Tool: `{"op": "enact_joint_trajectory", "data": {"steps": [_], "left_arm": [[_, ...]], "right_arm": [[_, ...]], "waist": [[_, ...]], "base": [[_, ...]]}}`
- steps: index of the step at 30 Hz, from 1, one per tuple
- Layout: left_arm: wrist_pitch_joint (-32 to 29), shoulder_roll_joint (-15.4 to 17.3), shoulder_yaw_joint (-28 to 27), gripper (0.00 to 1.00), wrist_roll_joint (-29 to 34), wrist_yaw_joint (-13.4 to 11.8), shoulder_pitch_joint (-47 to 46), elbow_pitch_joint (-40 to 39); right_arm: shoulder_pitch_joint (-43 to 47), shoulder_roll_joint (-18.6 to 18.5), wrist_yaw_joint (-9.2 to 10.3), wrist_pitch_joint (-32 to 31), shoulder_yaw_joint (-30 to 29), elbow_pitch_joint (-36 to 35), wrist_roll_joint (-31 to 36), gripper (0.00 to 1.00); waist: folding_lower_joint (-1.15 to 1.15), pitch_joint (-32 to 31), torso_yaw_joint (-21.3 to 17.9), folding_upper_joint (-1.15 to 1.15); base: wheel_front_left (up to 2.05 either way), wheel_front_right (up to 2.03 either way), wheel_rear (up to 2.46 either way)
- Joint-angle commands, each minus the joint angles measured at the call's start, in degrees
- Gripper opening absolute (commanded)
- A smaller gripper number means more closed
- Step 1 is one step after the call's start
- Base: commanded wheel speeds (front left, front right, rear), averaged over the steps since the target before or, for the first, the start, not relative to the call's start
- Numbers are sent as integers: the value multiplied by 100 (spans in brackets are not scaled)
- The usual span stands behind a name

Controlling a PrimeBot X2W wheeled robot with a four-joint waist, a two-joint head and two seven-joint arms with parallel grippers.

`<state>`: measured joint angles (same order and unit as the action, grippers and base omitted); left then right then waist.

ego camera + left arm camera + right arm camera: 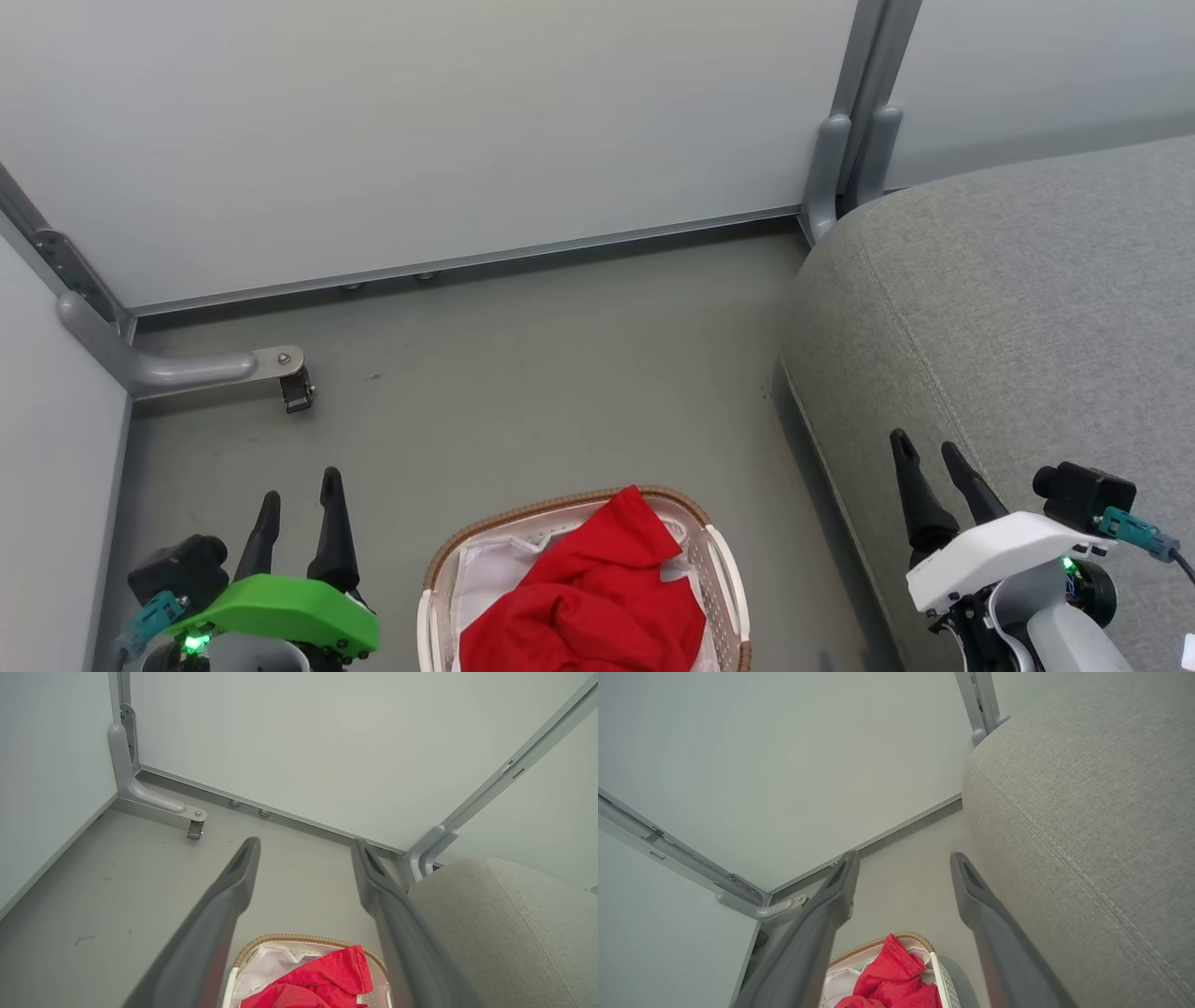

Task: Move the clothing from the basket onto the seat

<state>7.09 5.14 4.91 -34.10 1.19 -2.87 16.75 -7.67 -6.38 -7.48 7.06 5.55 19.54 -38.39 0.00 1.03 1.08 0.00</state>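
the dark-fingered left gripper (300,487) and right gripper (924,443) are spread wide, holding nothing. best to pinch the soft red clothing (597,597) at six o'clock, in the cream plastic basket (523,516).

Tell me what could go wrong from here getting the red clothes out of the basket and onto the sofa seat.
1. The white liner lies right under the clothing; a deep grab may lift both.
2. The basket looks light and stands loose on the floor, so a pull could drag or tip it.
3. The seat sits higher, off to the right; trailing fabric might slip down the gap.
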Motion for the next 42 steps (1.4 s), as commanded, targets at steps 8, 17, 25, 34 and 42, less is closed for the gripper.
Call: {"op": "enact_joint_trajectory", "data": {"steps": [8, 17, 25, 34, 42], "left_arm": [[160, 67, 70, 100, 636, -134, 44, -172], [291, 93, 183, 100, 1172, -231, 140, -246], [391, 99, 240, 100, 1586, -270, 177, -249], [501, 38, 310, 100, 1990, -157, 152, -125], [593, -102, 656, 100, 2260, 345, -377, 407]], "right_arm": [[-103, -31, -1, 169, -132, -141, 845, 100], [41, 21, -1, 293, -139, -190, 1555, 100], [11, 33, -1, 399, -116, -134, 2018, 100], [-38, 18, -1, 513, -28, 2, 2455, 100], [-511, -40, 0, 601, 96, -216, 2761, 100]], "waist": [[0, 4, 15, 0], [0, 3, 31, 0], [0, 17, 31, 0], [0, 175, 0, 0], [0, 1076, -221, 0]], "base": [[0, 0, 0], [0, 0, 0], [0, 0, 0], [0, 0, 0], [0, 0, 0]]}}
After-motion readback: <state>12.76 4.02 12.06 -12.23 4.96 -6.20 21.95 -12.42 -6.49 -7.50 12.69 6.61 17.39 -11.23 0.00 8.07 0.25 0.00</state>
